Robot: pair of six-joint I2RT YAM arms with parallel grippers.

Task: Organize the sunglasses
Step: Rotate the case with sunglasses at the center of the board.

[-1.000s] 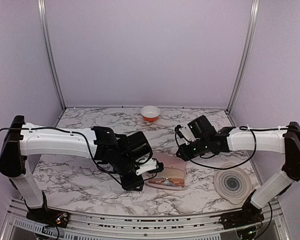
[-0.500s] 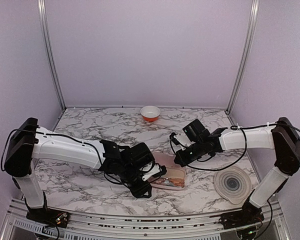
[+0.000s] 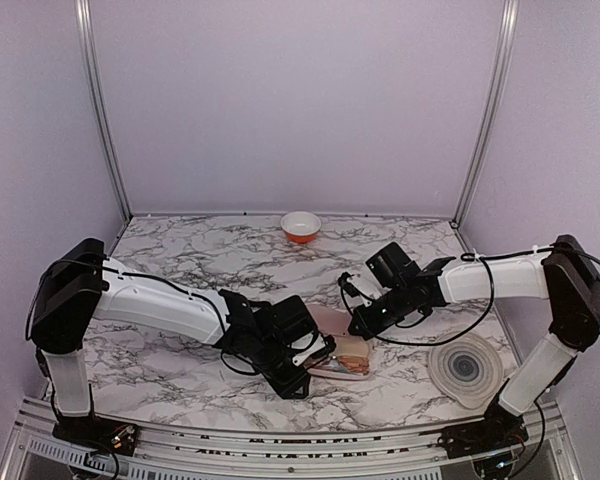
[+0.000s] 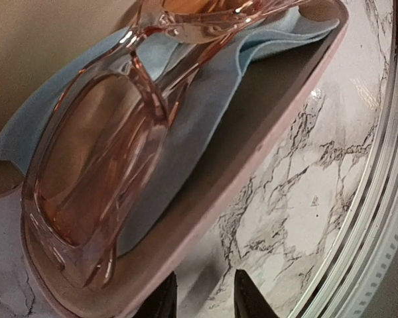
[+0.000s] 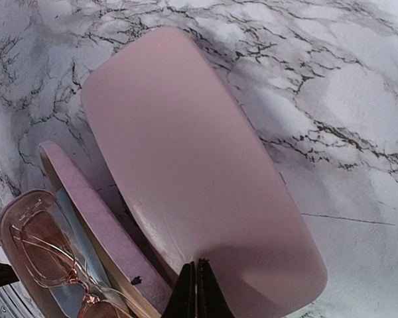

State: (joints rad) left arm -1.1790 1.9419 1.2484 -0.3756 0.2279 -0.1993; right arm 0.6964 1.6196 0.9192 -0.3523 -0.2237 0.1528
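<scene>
The left gripper (image 4: 200, 298) has crept closer, slightly parted, the orange-tinted translucent sunglasses (image 4: 93, 159) stretching lengthwise just ahead; right gripper (image 5: 196, 288) pinched together.

Sunglasses (image 4: 99, 146): lying on the cloth (image 4: 205, 86) inside the case (image 4: 272, 86).
Case: sitting on the tabletop (image 4: 318, 172), bowl (image 3: 301, 226) behind.

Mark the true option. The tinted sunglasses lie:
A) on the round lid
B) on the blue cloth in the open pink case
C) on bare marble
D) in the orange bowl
B: the left wrist view shows the sunglasses resting on the blue cloth inside the pink case.
</scene>
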